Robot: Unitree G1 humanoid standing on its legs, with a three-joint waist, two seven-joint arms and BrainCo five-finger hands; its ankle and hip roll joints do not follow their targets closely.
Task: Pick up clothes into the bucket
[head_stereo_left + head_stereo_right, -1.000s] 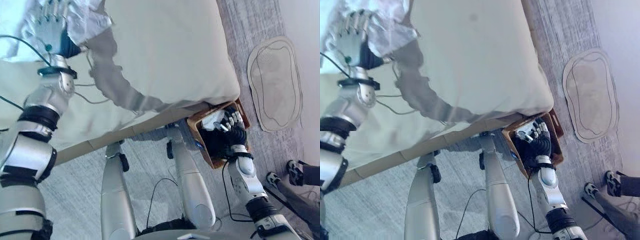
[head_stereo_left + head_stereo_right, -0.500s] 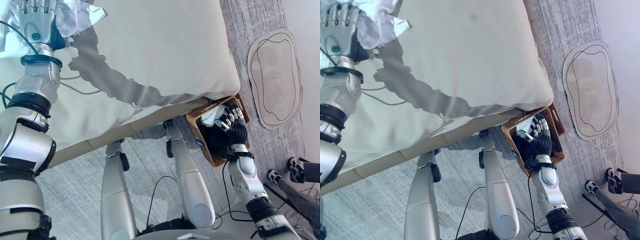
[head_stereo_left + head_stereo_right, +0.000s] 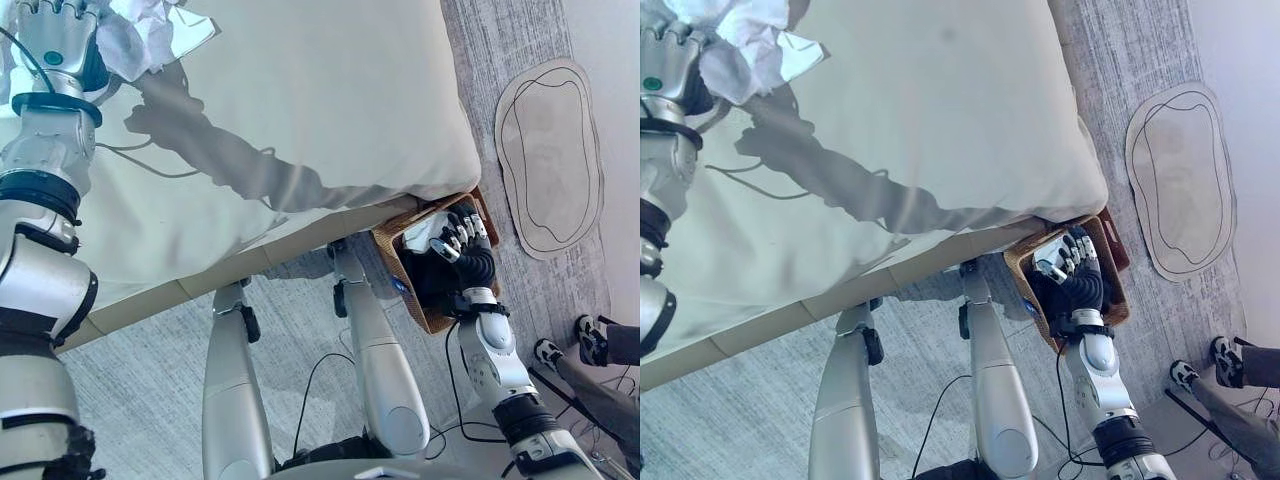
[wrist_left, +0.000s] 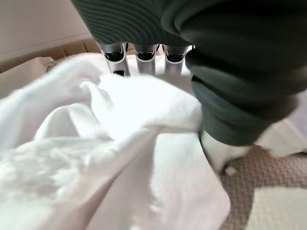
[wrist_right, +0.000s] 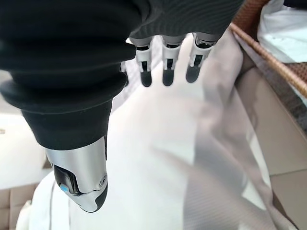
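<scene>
A crumpled white cloth (image 3: 140,35) lies on the pale bed (image 3: 330,100) at its far left corner, casting a shadow on the sheet. My left hand (image 3: 60,40) is closing on it; in the left wrist view its fingers (image 4: 136,55) sink into the bunched white cloth (image 4: 120,143). A brown wicker basket (image 3: 432,322) stands on the floor against the bed's near right corner, with a white garment (image 3: 425,235) inside. My right hand (image 3: 465,260) hovers over the basket, open, with its fingers (image 5: 165,67) straight and nothing in them.
The bed's near edge runs slantwise across the view. An oval pale rug (image 3: 550,150) lies on the grey floor to the right. A person's shoes (image 3: 590,345) show at the lower right, close to my right arm.
My left hand has pulled further toward the far left corner, and the white cloth is still bunched up by it. The right hand has stayed over the basket.
</scene>
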